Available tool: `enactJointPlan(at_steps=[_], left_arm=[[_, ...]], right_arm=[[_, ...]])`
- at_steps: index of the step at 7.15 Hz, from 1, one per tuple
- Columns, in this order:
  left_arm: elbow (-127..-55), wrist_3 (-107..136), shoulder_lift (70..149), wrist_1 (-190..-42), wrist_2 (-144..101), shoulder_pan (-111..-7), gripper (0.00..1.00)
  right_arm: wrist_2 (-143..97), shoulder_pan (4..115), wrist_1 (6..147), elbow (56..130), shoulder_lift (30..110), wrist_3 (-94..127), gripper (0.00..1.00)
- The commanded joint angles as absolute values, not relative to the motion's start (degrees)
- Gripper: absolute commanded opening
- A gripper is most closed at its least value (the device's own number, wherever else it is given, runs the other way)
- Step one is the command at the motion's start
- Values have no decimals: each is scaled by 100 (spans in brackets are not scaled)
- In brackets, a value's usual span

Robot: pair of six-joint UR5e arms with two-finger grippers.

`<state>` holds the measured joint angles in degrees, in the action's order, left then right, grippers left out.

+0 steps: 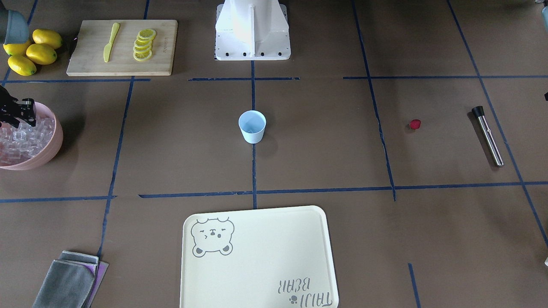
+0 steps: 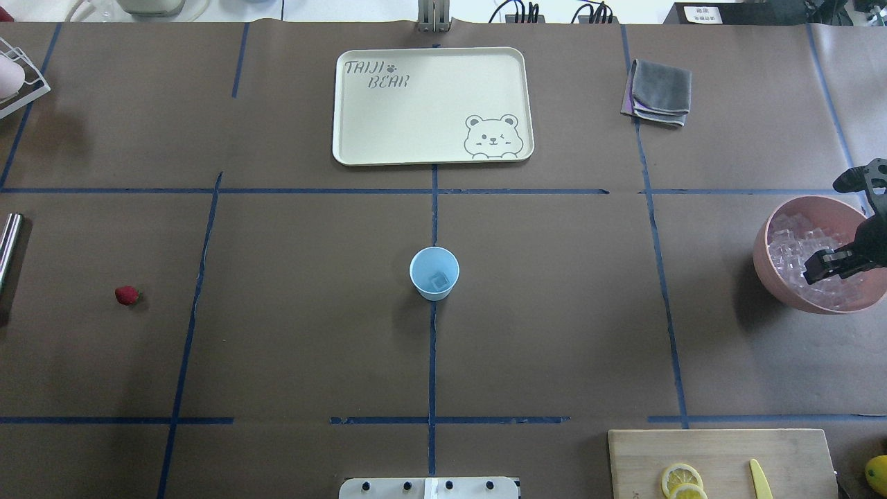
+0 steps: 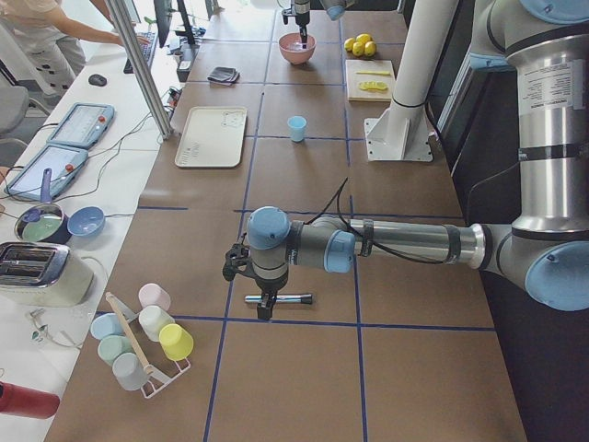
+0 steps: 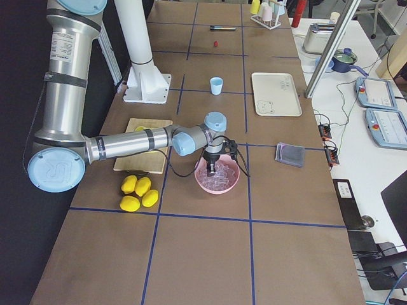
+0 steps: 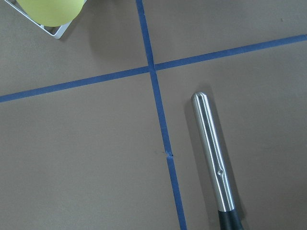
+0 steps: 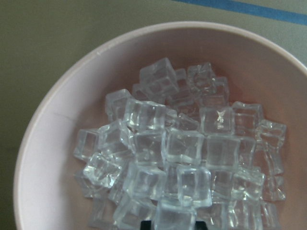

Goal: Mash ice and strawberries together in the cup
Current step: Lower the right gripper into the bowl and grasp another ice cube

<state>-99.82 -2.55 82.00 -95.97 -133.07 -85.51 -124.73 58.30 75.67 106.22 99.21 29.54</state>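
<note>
The pale blue cup (image 1: pixel 252 126) stands upright at the table's centre, and the overhead view (image 2: pixel 434 273) shows one clear ice cube (image 2: pixel 438 281) inside it. The red strawberry (image 1: pixel 415 124) lies alone on the table (image 2: pixel 127 296). The rest of the ice (image 6: pixel 177 158) fills the pink bowl (image 2: pixel 776 277). My right gripper (image 2: pixel 812 269) reaches down into that bowl; its dark fingertips flank one cube (image 6: pixel 175 213) at the bottom edge of the right wrist view. My left gripper (image 3: pixel 265 311) hovers over a steel muddler (image 5: pixel 213 158). I cannot tell whether it is open.
A cream bear tray (image 2: pixel 429 104) lies beyond the cup. A cutting board (image 1: pixel 124 64) holds lemon slices and a yellow knife, with whole lemons (image 1: pixel 34 53) beside it. A grey cloth (image 1: pixel 68 282) lies folded. A rack of coloured cups (image 3: pixel 147 341) stands near the left arm.
</note>
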Motion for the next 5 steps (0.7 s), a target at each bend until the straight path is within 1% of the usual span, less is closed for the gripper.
enactJointPlan(at_steps=[1, 3, 5], left_arm=[[-9984, -255, 8200, -9598, -13307, -8552, 100], [-10020, -255, 8200, -9598, -13307, -8543, 100], [-10020, -255, 8200, -9598, -13307, -8552, 100]], right_arm=[[-12498, 5836, 7567, 10626, 9914, 2953, 16], [-12533, 5853, 7576, 10818, 9923, 2953, 14], [-12533, 5958, 7655, 11379, 9949, 2979, 15]])
